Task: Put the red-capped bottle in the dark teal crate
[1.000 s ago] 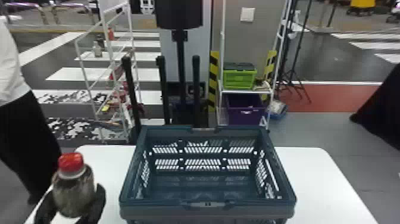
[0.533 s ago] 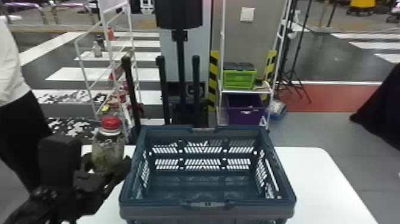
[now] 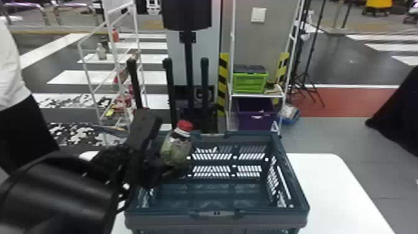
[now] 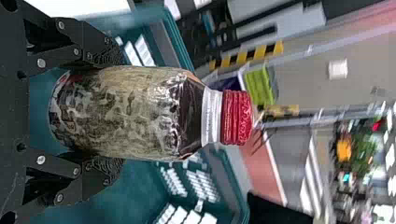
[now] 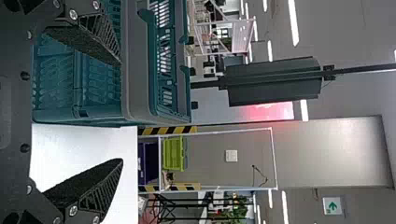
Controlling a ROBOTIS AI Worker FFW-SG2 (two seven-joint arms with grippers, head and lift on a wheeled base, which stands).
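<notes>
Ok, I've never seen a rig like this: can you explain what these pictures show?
It is a robot with two black arms. The head view looks forward and down from its head; the left arm comes in on the left. Each wrist view comes from that arm's own wrist, turned on its side. On the white table stands the teal crate. The left gripper holds the bottle over the crate's left part, red cap up, slightly tilted. The right gripper is open, with nothing between its fingers.
</notes>
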